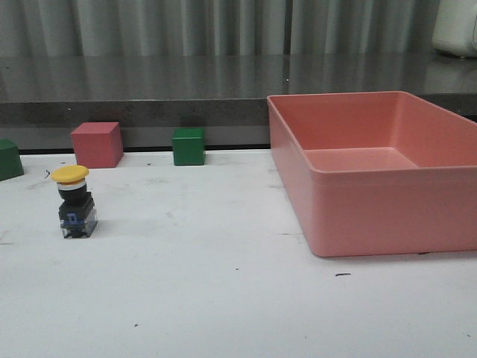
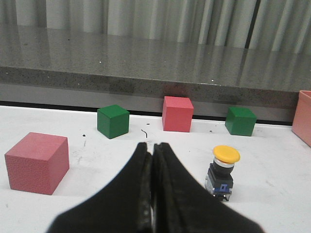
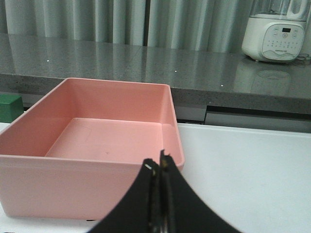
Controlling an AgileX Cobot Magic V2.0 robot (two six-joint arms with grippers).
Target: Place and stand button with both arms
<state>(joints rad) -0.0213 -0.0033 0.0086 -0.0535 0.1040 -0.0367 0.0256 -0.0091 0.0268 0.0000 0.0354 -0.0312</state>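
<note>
The button (image 1: 75, 203) stands upright on the white table at the left, yellow cap on top, black base down. It also shows in the left wrist view (image 2: 222, 170), just beside my left gripper (image 2: 152, 145), apart from it. My left gripper is shut and empty. My right gripper (image 3: 159, 160) is shut and empty, in front of the near wall of the pink bin (image 3: 87, 179). Neither gripper shows in the front view.
A large pink bin (image 1: 387, 216) fills the right side. A pink cube (image 1: 97, 144) and green cubes (image 1: 188, 146) (image 1: 9, 159) stand along the table's back edge. Another pink cube (image 2: 36, 162) sits near my left gripper. A grey counter runs behind; a white appliance (image 3: 277, 29) stands on it.
</note>
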